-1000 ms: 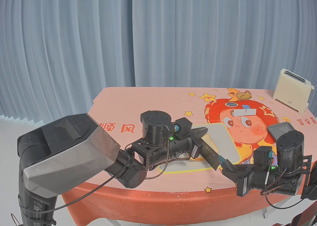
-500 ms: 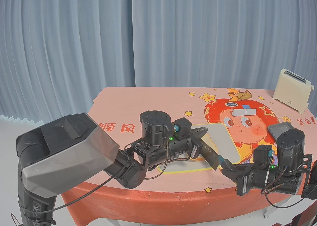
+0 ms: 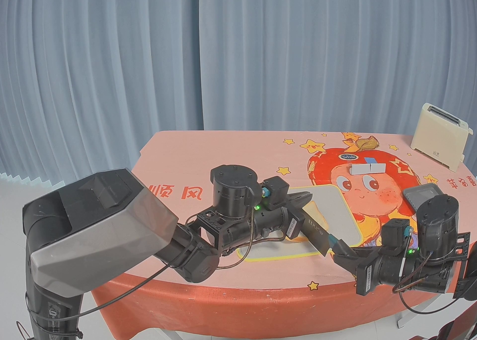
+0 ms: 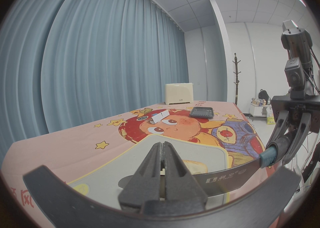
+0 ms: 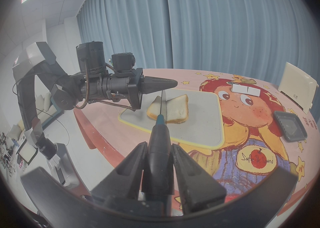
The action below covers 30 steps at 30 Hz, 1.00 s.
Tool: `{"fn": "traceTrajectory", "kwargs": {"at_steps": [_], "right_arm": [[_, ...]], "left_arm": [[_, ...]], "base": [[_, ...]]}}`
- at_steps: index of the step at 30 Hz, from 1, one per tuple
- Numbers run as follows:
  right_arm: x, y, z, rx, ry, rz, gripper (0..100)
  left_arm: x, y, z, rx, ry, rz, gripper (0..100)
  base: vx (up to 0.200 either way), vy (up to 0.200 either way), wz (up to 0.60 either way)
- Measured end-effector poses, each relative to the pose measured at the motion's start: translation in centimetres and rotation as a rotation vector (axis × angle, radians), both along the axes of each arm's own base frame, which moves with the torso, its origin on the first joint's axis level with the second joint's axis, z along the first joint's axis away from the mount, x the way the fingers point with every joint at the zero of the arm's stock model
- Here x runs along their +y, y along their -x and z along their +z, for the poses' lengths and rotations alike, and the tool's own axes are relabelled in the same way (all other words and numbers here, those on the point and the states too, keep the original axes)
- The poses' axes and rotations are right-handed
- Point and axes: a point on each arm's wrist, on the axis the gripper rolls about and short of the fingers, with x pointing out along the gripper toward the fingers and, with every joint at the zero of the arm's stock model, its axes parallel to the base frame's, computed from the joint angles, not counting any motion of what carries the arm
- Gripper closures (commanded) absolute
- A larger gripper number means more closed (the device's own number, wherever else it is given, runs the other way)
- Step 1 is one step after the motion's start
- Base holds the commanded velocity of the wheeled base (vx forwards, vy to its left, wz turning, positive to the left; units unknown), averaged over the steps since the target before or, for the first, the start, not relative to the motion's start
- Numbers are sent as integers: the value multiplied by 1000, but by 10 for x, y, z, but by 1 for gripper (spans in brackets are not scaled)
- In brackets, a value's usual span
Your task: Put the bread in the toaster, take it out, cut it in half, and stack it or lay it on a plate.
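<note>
1. The pale slice of bread with a tan crust (image 5: 173, 107) lies flat on the grey rectangular cutting board with a yellow rim (image 5: 203, 118), near the middle of the board.
2. The grey blade of a knife with a dark handle and a teal collar (image 5: 159, 158) stands on edge across the middle of the slice. Half of the bread shows on either side of it. Whether the blade has cut through cannot be told.
3. The right gripper (image 5: 159, 145) holds the knife by its handle, its fingers clamped on both sides. It sits just past the near edge of the board, well apart from the bread.
4. The left gripper (image 5: 170, 83) has its fingers pressed together to a point with nothing between them. It comes in level from the opposite side.
5. In the left wrist view the closed fingers (image 4: 163, 158) lie just before the bread (image 4: 195, 167), with the blade (image 4: 230, 178) crossing beyond. Whether they touch the slice cannot be told.
6. The board rests on a pink tabletop with a cartoon print (image 3: 198, 157).
7. A black square tray (image 3: 421, 194) sits on the tabletop near the right arm, apart from the board.
8. A cream boxy toaster (image 3: 441, 136) stands upright at the far right corner.
</note>
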Motion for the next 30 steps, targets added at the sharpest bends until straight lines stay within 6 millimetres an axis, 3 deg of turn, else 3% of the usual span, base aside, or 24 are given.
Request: {"fn": "traceTrajectory", "kwargs": {"at_steps": [11, 23, 30], "right_arm": [[1, -1, 3, -14, -14, -2, 100], [-1, 1, -2, 5, 6, 0, 100], [-1, 1, -3, 8, 9, 0, 100]], "left_arm": [[1, 0, 7, -18, 16, 1, 100], [2, 0, -10, 5, -4, 4, 100], [0, 1, -5, -3, 1, 1, 100]], "base": [[0, 0, 0], [0, 0, 0], [0, 0, 0]]}}
